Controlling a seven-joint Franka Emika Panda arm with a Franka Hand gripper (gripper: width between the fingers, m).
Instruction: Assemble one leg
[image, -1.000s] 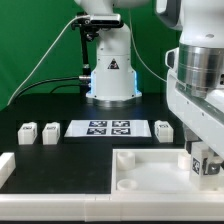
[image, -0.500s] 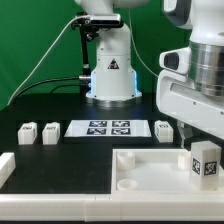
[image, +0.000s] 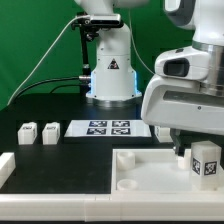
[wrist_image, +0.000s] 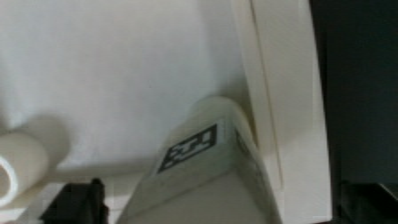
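My gripper (image: 197, 158) has let go of a leg (image: 206, 161), a small white peg with a black-and-white tag facing the camera. The leg stands upright on the near right corner of the white tabletop (image: 150, 172). In the wrist view the leg (wrist_image: 205, 165) fills the space between the two dark fingers, with the tabletop's flat face (wrist_image: 107, 80) and its raised rim (wrist_image: 276, 80) right behind it. Two more legs (image: 27, 131) (image: 50, 131) lie on the table at the exterior view's left.
The marker board (image: 100, 128) lies on the black table behind the tabletop. A white part (image: 5, 165) sits at the exterior view's left edge. The robot's base (image: 110, 75) stands at the back. A round boss (wrist_image: 18, 170) on the tabletop is close to the leg.
The gripper has turned and now covers more of the exterior view's right side. The leg has been let go and still stands upright.
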